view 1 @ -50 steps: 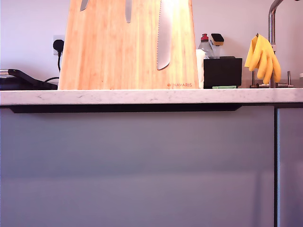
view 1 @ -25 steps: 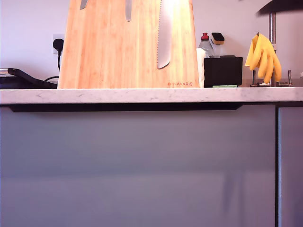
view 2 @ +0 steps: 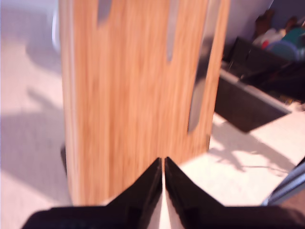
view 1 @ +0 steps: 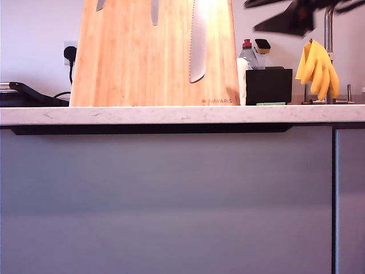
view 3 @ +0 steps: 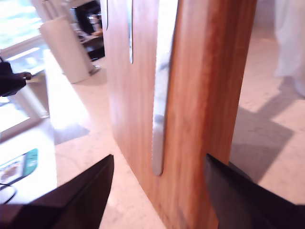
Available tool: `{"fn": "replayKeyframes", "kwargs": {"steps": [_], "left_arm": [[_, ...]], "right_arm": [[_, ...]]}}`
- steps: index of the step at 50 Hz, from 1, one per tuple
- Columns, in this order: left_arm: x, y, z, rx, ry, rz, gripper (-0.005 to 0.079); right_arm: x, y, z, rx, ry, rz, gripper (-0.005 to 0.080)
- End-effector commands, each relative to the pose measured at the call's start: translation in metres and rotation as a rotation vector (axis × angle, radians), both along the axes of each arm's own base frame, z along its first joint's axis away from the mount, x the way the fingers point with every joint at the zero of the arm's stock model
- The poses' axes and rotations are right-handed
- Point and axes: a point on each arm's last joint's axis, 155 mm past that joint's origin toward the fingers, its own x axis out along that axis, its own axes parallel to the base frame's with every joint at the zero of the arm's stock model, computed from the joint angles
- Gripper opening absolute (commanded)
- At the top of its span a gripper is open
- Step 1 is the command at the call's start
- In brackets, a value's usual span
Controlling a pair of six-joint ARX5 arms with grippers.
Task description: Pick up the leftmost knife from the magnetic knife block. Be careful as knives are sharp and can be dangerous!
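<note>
Nothing is picked yet: the leftmost knife (view 1: 101,5) hangs on the magnetic knife block (view 1: 137,63). My first end effector (view 2: 163,164) is clenched empty; my second end effector (view 3: 157,174) is released, though blurry.

Bare worktop (view 1: 142,116) fronts the magnetic knife block (view 1: 137,63); a black box (view 1: 268,87) crowds its exterior-view right.

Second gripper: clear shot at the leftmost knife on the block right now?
Probably yes. My second gripper is open, facing the magnetic knife block; nothing blocks the leftmost knife, though only its tip shows.
</note>
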Motion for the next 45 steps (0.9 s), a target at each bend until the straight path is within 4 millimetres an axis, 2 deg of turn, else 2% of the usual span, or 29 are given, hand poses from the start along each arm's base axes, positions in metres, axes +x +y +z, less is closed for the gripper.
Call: {"fn": "replayKeyframes", "kwargs": {"steps": [1,10,22,45], "left_arm": [[0.003,-0.001,-0.001,0.010,-0.004,-0.008,-0.0008],[0.003,-0.001,0.005,0.011,-0.019,-0.004,-0.0008],[0.004,0.000,0.004,0.016,-0.020,-0.005,-0.0008],[0.009,0.000,0.004,0.015,-0.020,-0.004,-0.0008]], "right_arm": [[0.011,0.002,-0.005,0.009,0.002,0.025,0.0545],[0.038,0.006,-0.016,0.028,0.018,0.056,0.0541],[0.058,0.013,-0.021,0.053,0.024,0.108,0.0526],[0.055,0.043,-0.024,0.050,-0.014,0.178,0.0524]]}}
